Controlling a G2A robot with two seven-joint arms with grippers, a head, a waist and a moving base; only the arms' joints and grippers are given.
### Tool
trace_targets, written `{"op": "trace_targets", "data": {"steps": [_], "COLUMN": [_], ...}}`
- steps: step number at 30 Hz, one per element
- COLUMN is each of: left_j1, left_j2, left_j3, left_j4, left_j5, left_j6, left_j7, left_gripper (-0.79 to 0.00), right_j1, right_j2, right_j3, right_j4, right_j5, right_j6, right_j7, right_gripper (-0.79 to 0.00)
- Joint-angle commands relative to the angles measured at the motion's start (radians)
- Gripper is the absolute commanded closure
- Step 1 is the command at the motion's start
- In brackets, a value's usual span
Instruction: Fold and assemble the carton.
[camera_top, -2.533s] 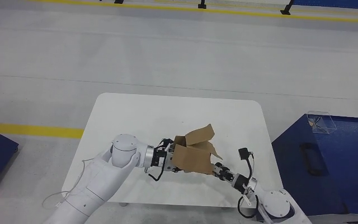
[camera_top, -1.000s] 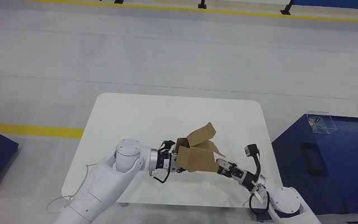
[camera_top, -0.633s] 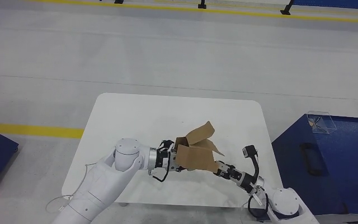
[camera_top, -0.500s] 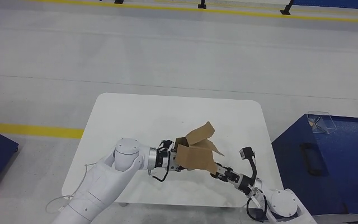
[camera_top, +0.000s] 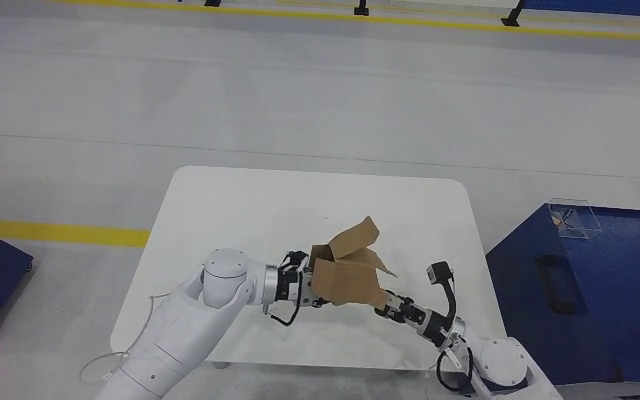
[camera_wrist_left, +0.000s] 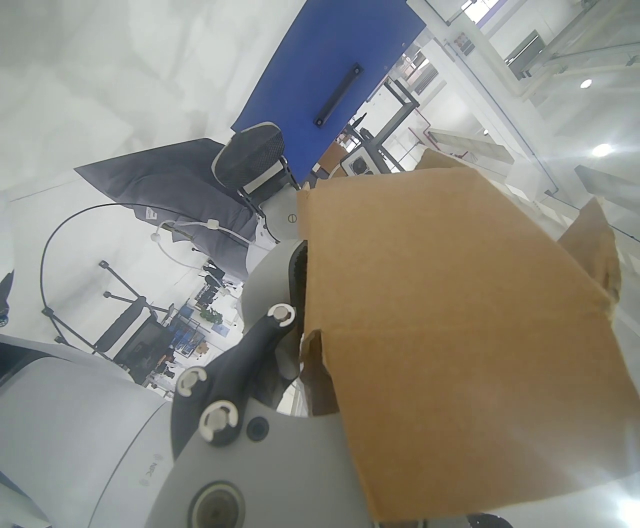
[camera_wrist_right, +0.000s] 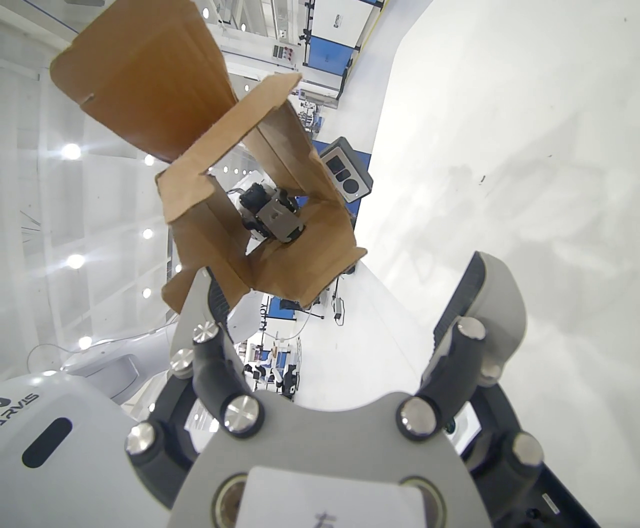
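The left gripper (camera_top: 302, 284) is clamped on the left wall of the carton (camera_top: 345, 272), near middle of the table (camera_top: 290, 200). Left wrist view: one finger (camera_wrist_left: 270, 290) against the cardboard edge, the other hidden behind the panel. Carton is an open tube, flaps splayed up and right. The right gripper (camera_top: 386, 303) sits just beside its near right corner, jaws wide apart, empty. Its wrist view shows one fingertip (camera_wrist_right: 207, 295) at a flap corner, contact unclear, and looks through the tube to the left gripper.
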Motion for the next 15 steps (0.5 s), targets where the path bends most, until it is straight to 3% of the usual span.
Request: {"op": "trace_targets", "data": {"steps": [1, 15], "left_j1": [0.006, 0.032], "left_j2": [0.003, 0.014], "left_j3": [-0.004, -0.01], "left_j4": [-0.007, -0.051], "left_j5": [0.005, 0.037], "left_j6": [-0.005, -0.033], "left_j7": [-0.007, -0.056], "left_gripper": [0.0, 0.0], "right_j1": [-0.001, 0.025], "right_j2": [0.001, -0.006], "right_j3": [0.01, -0.013], "right_j4": [0.005, 0.038], "right_j5": [-0.001, -0.059], "right_j6": [0.007, 0.057], "right_j7": [-0.008, -0.052], "right_gripper": [-0.785, -0.785]}}
